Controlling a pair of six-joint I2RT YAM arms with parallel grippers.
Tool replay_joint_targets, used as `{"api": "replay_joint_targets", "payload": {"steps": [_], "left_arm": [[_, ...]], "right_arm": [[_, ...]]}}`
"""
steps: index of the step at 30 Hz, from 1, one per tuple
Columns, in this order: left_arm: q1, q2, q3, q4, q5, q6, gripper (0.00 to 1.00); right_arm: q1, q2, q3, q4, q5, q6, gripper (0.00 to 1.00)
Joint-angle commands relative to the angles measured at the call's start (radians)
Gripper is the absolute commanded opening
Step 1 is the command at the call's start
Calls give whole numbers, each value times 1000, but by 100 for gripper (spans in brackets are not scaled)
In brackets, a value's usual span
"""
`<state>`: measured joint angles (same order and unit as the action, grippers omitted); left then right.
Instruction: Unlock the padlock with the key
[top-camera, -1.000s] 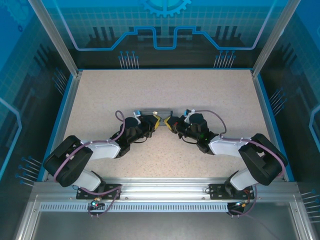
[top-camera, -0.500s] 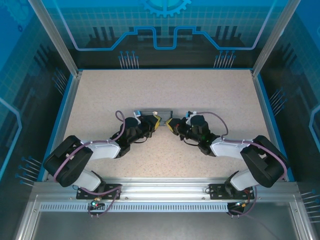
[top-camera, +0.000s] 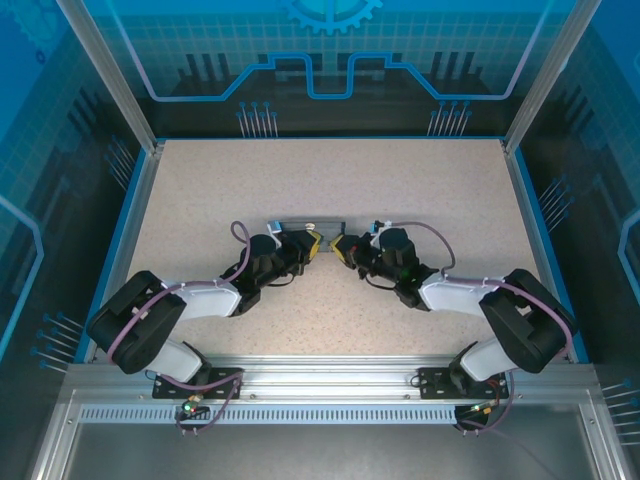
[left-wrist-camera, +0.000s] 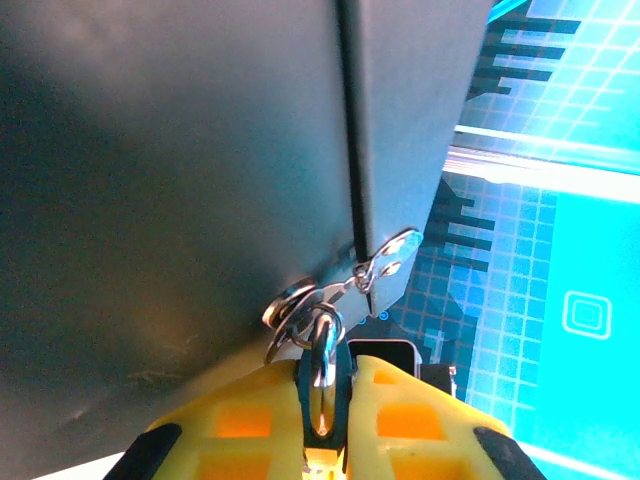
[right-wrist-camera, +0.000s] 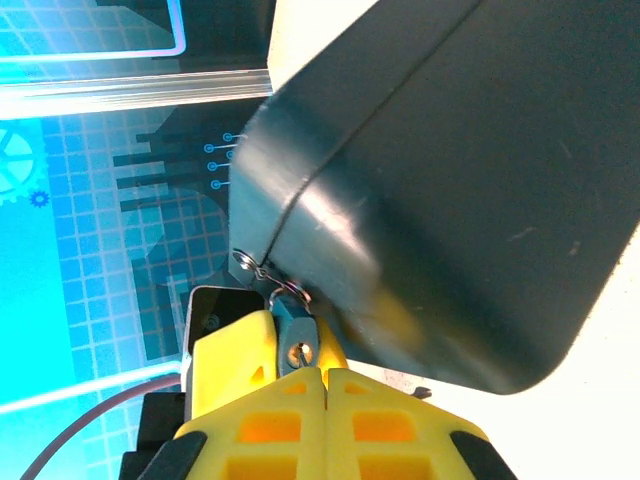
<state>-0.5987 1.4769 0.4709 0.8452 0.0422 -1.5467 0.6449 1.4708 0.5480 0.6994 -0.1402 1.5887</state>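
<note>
Right gripper (right-wrist-camera: 318, 375) is pinched shut, the padlock (right-wrist-camera: 295, 330) just past its tips, under the box (right-wrist-camera: 450, 200). Left gripper (left-wrist-camera: 322, 400) is clamped on the padlock just ahead, below the hasp (left-wrist-camera: 385, 262). I can't pick out the key, and any tug from either arm could slip a grip or drag the box.

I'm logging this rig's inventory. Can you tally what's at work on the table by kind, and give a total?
pincers: 2, the left pincer and the right pincer
box: 1
padlock: 1, in the left pincer
steel loop: 1, the padlock's shackle
Total: 5
</note>
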Motion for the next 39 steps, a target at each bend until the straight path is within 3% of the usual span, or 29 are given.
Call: {"api": "replay_joint_targets", "payload": {"steps": [1, 9, 20, 39], "left_arm": [[-5, 11, 1, 64, 14, -7, 0], [-6, 17, 0, 69, 12, -8, 0], [-7, 34, -3, 84, 12, -11, 0], [-12, 38, 4, 89, 13, -13, 0]], "right_arm": [[-14, 20, 39, -1, -6, -22, 0], [-16, 24, 38, 1, -11, -23, 0], [-28, -82, -56, -48, 21, -36, 0], [-19, -5, 22, -26, -7, -33, 0]]}}
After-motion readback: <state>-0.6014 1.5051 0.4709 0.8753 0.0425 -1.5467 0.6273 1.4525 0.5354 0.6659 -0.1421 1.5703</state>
